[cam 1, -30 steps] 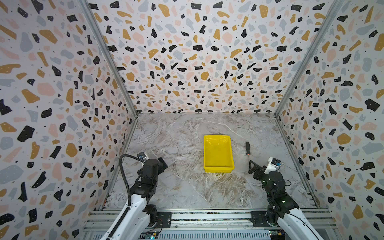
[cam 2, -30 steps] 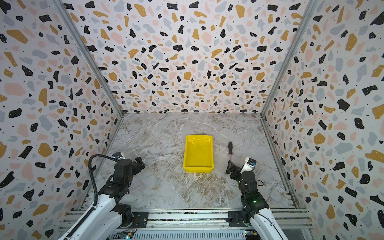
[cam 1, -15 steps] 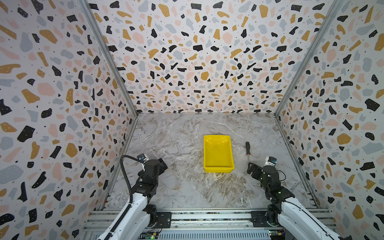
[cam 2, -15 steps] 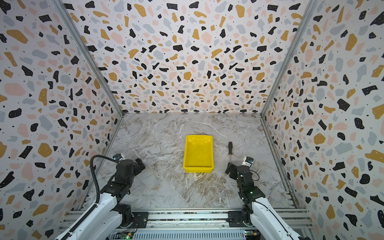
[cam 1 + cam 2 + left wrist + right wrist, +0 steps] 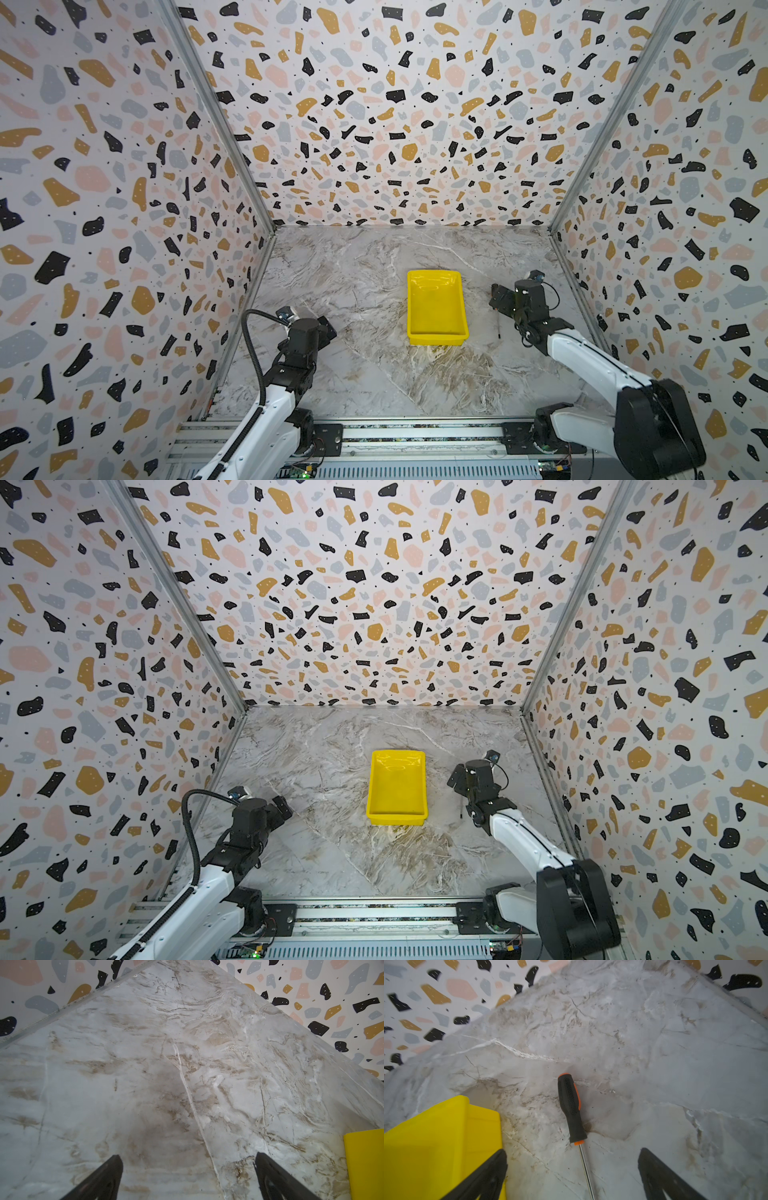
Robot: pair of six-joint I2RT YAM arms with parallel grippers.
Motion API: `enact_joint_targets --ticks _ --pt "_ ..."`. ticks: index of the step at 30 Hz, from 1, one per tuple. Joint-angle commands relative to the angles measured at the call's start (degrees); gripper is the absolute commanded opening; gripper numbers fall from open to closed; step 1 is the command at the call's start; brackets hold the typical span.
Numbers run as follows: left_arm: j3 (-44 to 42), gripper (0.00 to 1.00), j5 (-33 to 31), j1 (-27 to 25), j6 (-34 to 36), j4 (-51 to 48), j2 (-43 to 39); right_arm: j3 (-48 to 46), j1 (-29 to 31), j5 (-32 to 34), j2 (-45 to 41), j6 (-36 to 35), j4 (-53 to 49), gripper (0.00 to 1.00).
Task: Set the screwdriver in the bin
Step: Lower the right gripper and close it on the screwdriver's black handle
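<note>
Sitting empty on table point(image 5: 353, 374), lower centre in both top views: bin point(image 5: 435, 307). Hanging wide open, holding nothing, lower left: left gripper point(image 5: 188, 1156). Spreading wide, gripping nothing, straddling screwdriver point(image 5: 571, 1109): right gripper point(image 5: 572, 1152). Lying just right of bin, long axis running up-down, parallel to bin's long side, handle pointing up-frame, tip down-frame: screwdriver.

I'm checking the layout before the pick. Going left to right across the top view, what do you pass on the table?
left gripper → bin → right gripper. The screwdriver overlaps the right gripper in that view, so it is left out.
</note>
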Motion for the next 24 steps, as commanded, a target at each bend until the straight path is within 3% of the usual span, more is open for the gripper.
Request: enact_joint_targets --ticks 1,3,10,18,21,24 --pt "-0.6 1.00 -0.4 -0.2 0.3 1.4 -0.8 6.5 -4.2 -7.8 6.6 -2.2 -4.7 0.99" --pt "-0.6 1.00 -0.5 -0.2 0.3 1.3 -0.9 9.0 -6.2 -13.7 10.7 -2.9 -4.4 0.89" --pt "-0.5 1.00 -0.8 -0.2 0.1 1.4 -0.5 12.2 -6.7 -19.3 18.5 -5.7 -5.1 0.59" --pt "-0.4 1.00 -1.1 -0.2 -0.1 1.2 -0.2 12.3 -6.6 -14.9 22.5 -7.1 -7.5 0.54" --pt "-0.5 1.00 -1.2 -0.2 -0.1 1.2 -0.2 12.0 -6.6 -14.6 22.4 -7.4 -7.0 0.41" --pt "-0.5 1.00 -1.2 -0.2 -0.1 1.3 -0.2 12.3 -6.6 -14.2 22.7 -7.6 -7.2 0.36"
